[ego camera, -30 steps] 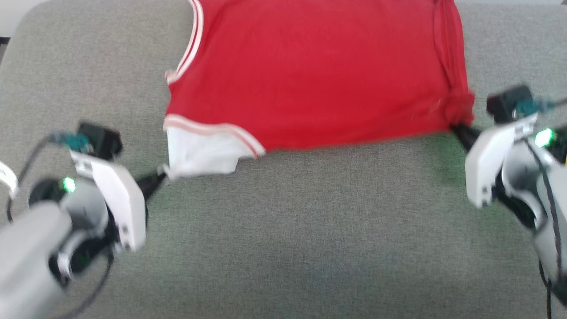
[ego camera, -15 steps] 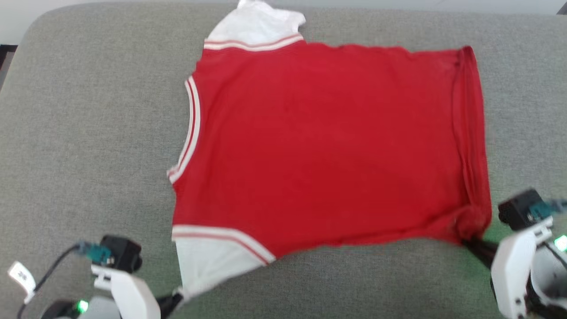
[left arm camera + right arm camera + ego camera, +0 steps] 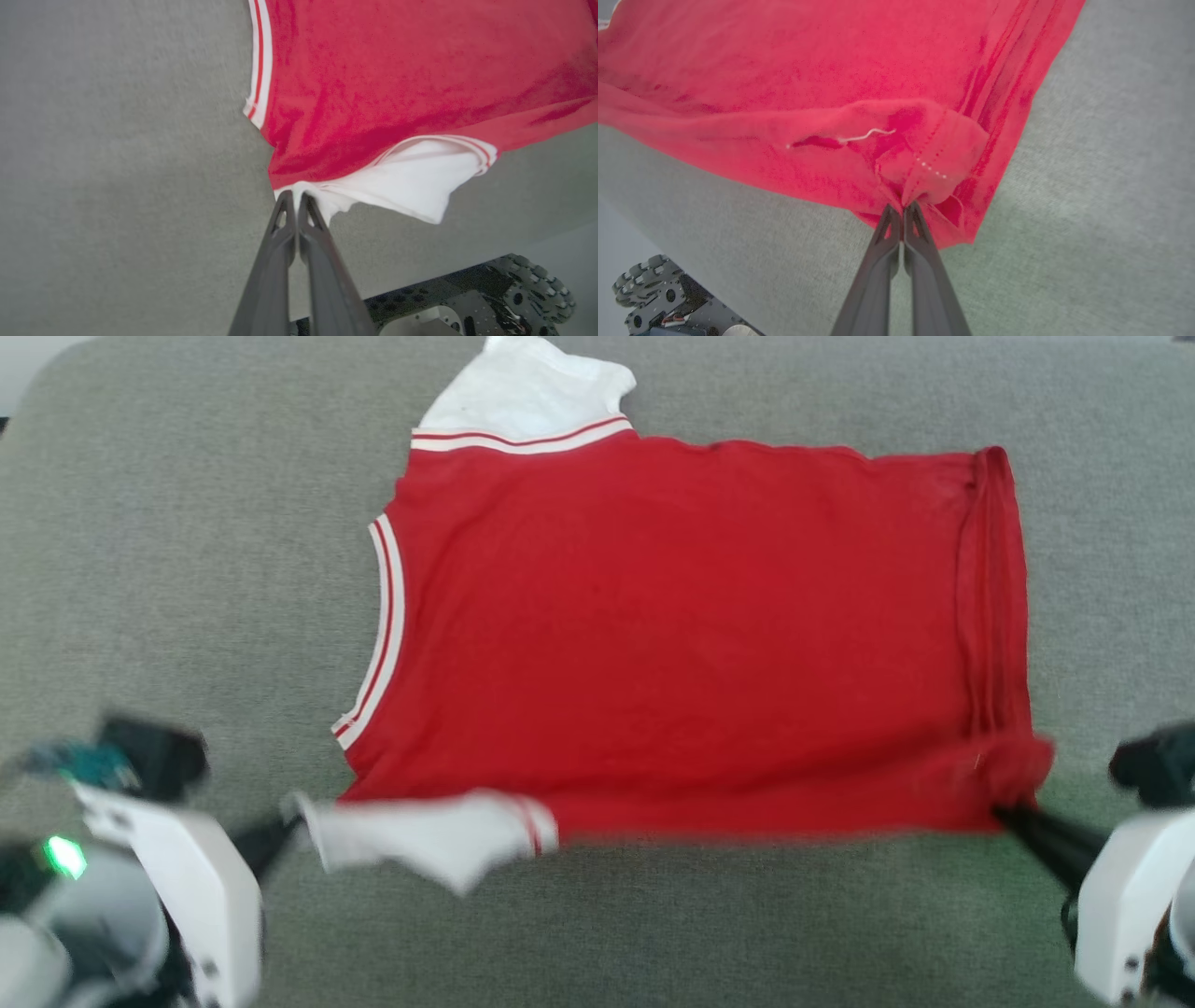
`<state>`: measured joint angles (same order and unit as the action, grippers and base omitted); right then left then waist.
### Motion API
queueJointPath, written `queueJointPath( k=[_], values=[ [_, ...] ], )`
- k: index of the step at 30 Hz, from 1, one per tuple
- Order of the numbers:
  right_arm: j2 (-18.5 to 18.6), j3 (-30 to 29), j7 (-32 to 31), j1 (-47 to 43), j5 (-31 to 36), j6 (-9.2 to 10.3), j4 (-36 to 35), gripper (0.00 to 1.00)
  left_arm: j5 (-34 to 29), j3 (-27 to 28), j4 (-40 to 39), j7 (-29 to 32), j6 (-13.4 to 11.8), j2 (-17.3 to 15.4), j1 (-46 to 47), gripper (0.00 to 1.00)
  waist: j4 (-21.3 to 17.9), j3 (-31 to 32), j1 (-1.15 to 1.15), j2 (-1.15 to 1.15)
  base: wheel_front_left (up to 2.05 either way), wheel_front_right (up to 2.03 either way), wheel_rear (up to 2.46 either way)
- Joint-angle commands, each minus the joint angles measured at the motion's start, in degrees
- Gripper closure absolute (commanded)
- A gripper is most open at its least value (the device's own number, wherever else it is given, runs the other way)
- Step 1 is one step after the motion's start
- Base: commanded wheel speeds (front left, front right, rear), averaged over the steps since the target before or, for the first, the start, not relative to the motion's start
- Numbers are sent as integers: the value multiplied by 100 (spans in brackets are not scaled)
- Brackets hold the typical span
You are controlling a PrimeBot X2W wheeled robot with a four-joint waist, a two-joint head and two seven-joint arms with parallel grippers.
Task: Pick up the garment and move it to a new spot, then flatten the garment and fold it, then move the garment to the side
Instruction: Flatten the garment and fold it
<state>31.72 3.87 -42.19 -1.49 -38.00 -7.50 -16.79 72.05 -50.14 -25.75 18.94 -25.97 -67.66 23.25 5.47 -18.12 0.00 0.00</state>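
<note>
Grey cloth covers the desk (image 3: 168, 569) on which everything is laid.

The left pincer (image 3: 294, 196) is seen pressed together on the tip of the near white sleeve (image 3: 406, 182). The right pincer (image 3: 903, 205) is likewise clamped on the bunched near corner of the red hem (image 3: 924, 163). A loose white thread is seen just above that corner. Between the two grips the near edge of the garment (image 3: 691, 644) is drawn out in a nearly straight line. Beyond that edge the red body is spread flat across the middle of the desk. The striped neckline is turned toward the robot's left, and the far sleeve (image 3: 527, 392) lies at the far edge of the desk. Past the desk's near edge, part of the robot's wheeled base (image 3: 467, 303) is visible.

Compared with half a second ago, the near sleeve is no longer slanted down toward the robot. It has been pulled out to the left and raised with the left pincer, and it is blurred by motion. The right corner has been carried slightly farther up the head view. The garment's far edge is hardly shifted.

The cloth is therefore judged to be already placed and nearly flattened. The near edge is probably being tensioned, or lifted, for the first fold. Uneven pulling could drag the body askew.
</note>
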Motion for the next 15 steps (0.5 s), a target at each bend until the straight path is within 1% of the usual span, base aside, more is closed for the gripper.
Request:
queueJointPath(
  k=[1, 4, 6, 7, 10, 15],
  values=[
    [-106, -104, -63, 219, 106, 2, -139, 100, -180, 155, -46, 48, 50, -83, 324, 100, -49, -52, 0, 0, 0, 0, 0],
    [-290, -228, -169, 617, 296, 2, -192, 100, -464, 354, 22, 158, 273, -138, 875, 100, -123, -154, 0, 0, 0, 0, 0],
    [-389, -224, -203, 955, 432, 2, -125, 100, -635, 415, 172, 297, 507, -60, 1230, 100, -175, -242, 0, 0, 0, 0, 0],
    [-442, -213, -208, 1127, 488, 2, -46, 100, -704, 426, 289, 372, 644, 27, 1410, 100, -197, -280, 0, 0, 0, 0, 0],
    [-611, -116, -146, 1669, 608, 2, 261, 100, -876, 387, 816, 612, 1050, 345, 1957, 100, -244, -414, 0, 0, 0, 0, 0],
    [-759, 125, -37, 2451, 811, 2, 1171, 100, -1061, 209, 2191, 879, 1719, 1176, 2720, 100, -295, -622, 0, 0, 0, 0, 0]
  ],
)
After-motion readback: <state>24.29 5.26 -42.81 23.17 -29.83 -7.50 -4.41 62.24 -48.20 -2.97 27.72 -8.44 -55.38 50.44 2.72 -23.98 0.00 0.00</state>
